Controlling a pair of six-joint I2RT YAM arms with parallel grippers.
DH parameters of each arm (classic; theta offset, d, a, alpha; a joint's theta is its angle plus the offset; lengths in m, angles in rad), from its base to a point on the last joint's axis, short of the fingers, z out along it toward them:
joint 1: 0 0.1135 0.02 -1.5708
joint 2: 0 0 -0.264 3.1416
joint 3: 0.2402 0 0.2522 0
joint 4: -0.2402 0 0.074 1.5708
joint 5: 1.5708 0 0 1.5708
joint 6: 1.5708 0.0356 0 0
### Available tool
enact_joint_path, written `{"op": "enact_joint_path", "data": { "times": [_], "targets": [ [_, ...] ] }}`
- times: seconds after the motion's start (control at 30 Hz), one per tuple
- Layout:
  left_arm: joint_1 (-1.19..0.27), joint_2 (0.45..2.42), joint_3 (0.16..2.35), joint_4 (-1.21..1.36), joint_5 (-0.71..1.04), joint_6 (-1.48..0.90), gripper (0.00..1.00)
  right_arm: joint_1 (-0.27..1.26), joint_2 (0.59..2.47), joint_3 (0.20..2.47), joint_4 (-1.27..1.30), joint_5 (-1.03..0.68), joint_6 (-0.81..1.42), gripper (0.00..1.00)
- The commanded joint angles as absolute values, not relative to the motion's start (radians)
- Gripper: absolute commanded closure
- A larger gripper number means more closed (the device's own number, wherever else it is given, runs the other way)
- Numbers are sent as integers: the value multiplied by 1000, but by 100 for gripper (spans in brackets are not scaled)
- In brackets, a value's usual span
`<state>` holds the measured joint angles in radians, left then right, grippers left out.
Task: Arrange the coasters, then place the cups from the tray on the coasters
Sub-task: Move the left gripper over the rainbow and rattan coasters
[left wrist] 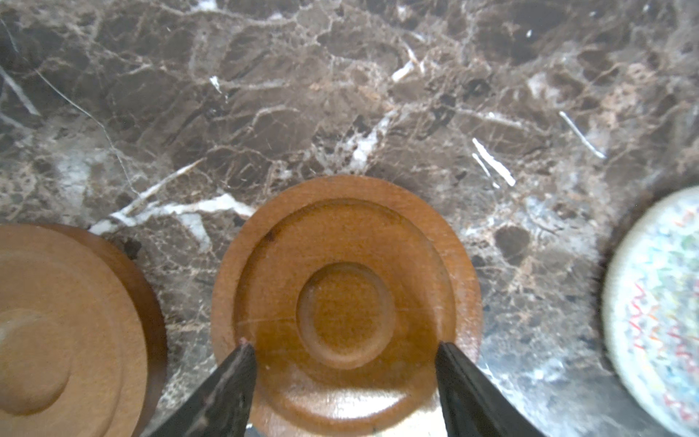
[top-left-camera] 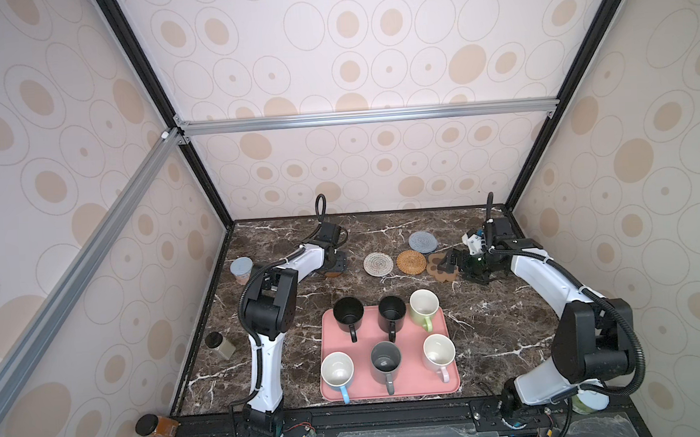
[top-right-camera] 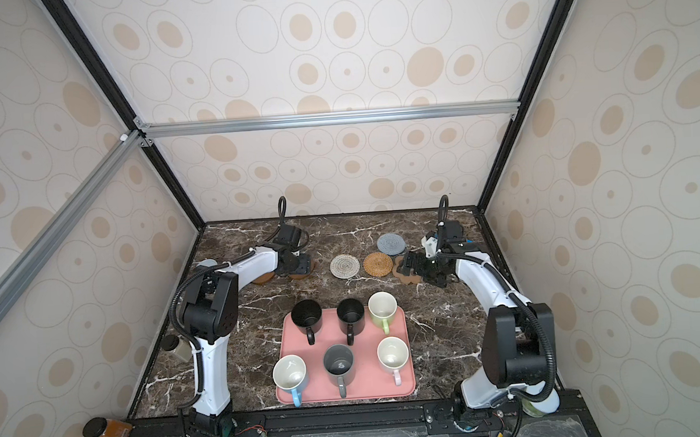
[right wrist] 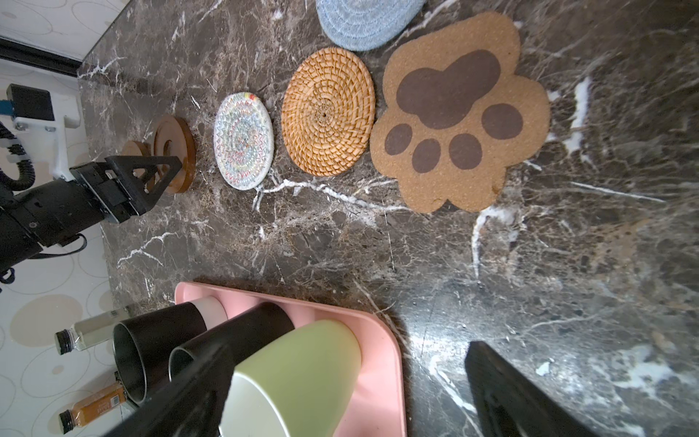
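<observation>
coasters [top-left-camera: 411, 261]: five in a far row, grey one [top-left-camera: 423, 242] behind | cups [top-left-camera: 386, 361]: all six on tray [top-left-camera: 412, 384], none placed yet | left gripper [left wrist: 342, 344]: spread over wooden disc [left wrist: 346, 242] | right gripper [top-left-camera: 451, 262]: spread, empty

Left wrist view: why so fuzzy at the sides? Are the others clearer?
Left wrist view: the centred wooden disc is fairly crisp, with glare by its rim; the cream woven coaster at the frame edge smears. Right wrist view: the paw-shaped coaster is sharp, the close green mug soft. Both top views: even light, soft shadows.
</observation>
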<state>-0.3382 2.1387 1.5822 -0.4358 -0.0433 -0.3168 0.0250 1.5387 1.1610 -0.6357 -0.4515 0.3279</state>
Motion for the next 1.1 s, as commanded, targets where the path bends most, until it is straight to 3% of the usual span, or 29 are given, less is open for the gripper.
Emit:
{"op": "enact_joint_path", "data": {
  "times": [0.0, 0.67, 1.07],
  "targets": [
    [-348, 2091, 1666, -466, -21, -289, 24, 14, 1508, 1160, -647, -450, 323, 0],
    [-578, 2465, 2213, -567, 204, -328, 23, -10, 1439, 1142, -684, -439, 293, 0],
    [-594, 2448, 2054, -553, 148, -348, 23, -12, 1449, 1113, -655, -457, 317, 0]
  ]
}}
